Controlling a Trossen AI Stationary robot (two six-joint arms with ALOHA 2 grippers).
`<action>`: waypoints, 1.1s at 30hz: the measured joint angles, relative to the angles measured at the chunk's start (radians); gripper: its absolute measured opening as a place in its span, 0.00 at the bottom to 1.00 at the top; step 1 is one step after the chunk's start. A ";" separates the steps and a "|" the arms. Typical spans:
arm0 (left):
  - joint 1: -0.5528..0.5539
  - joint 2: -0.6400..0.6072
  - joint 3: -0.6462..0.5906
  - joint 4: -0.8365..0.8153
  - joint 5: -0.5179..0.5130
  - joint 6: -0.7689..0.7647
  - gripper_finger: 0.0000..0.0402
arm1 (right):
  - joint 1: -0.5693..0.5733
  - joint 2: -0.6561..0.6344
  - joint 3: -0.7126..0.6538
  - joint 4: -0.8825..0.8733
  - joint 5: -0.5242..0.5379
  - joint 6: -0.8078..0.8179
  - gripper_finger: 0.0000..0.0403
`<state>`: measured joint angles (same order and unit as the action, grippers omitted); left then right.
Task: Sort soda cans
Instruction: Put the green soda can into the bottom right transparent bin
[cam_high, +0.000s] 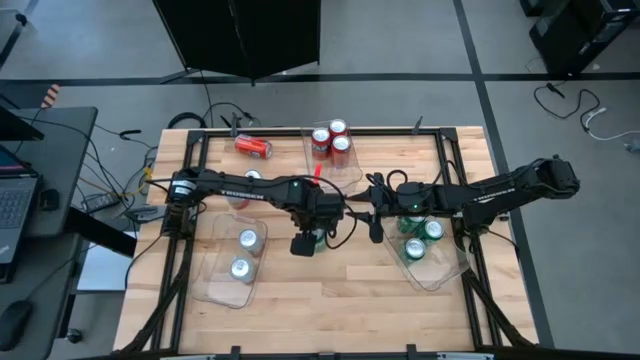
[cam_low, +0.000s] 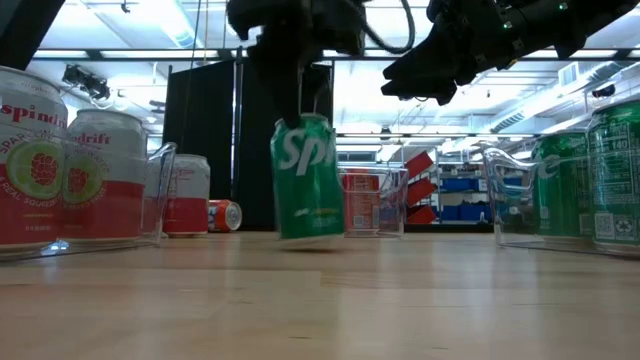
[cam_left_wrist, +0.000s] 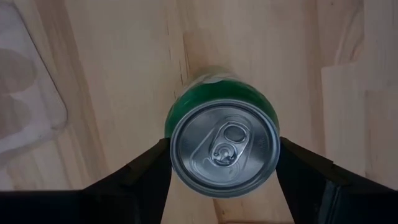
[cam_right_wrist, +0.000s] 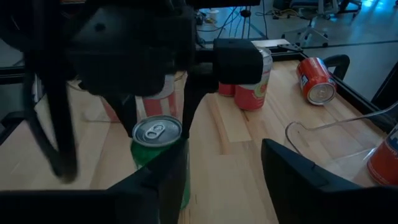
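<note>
While the left hand (cam_left_wrist: 224, 180) is clamping a green can (cam_left_wrist: 224, 146) just above the bench (cam_high: 350, 290), the right hand (cam_right_wrist: 217, 168) is hovering beside it, fingers apart.

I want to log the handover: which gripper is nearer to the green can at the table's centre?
Left. The left gripper has its jaws around the green can; the right gripper is beside it, jaws open.

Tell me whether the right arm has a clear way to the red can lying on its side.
Probably not directly: the left arm and its gripper, around the green can, lie between the right gripper and the red can.
</note>
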<state>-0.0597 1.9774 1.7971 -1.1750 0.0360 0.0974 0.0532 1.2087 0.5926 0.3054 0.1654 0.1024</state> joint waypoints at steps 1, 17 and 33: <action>0.000 -0.003 -0.010 0.011 0.000 -0.001 0.64 | 0.000 0.000 0.000 0.000 0.000 0.000 0.48; -0.001 0.000 0.018 -0.027 0.029 -0.079 0.64 | 0.000 0.000 0.000 0.000 0.000 0.000 0.61; 0.000 -0.002 0.013 0.005 0.139 -0.050 0.83 | 0.000 0.000 0.000 -0.006 -0.001 0.000 0.64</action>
<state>-0.0597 1.9755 1.8096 -1.1698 0.1751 0.0475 0.0532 1.2087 0.5925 0.2990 0.1646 0.1024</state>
